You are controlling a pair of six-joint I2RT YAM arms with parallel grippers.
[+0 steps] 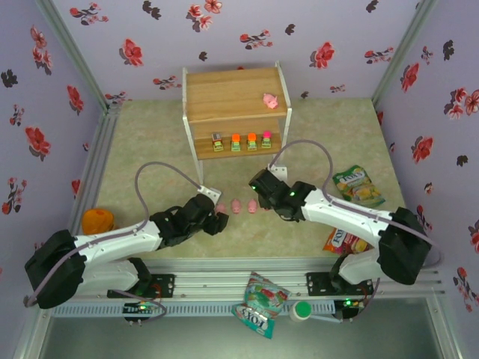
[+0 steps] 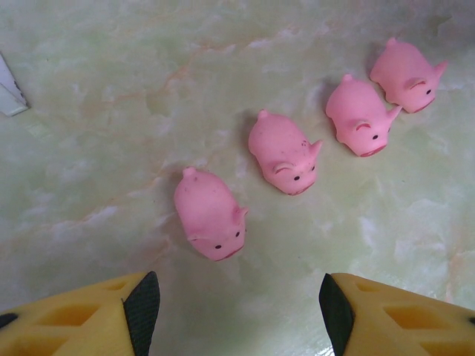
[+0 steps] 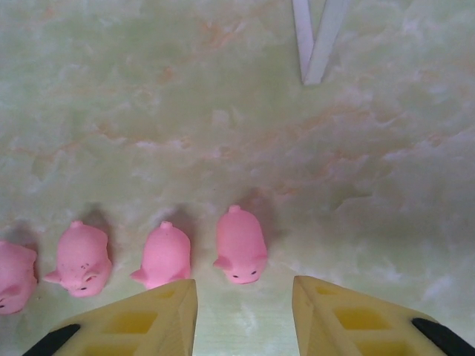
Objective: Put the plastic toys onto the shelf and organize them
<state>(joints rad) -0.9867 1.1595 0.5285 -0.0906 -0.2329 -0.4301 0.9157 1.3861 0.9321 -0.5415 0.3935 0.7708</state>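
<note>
The shelf stands at the back, with one pink pig on its top board and several blocky toys lined up on the lower board. A row of pink pigs lies on the table in front of it. My left gripper is open and empty; its wrist view has the nearest pig just ahead of the open left gripper. My right gripper is also open at the row's right end, where a pig lies just beyond the right gripper, untouched.
Snack bags lie at the right, lower right and over the front rail. An orange round object sits at the left wall. A white shelf leg stands ahead of the right gripper.
</note>
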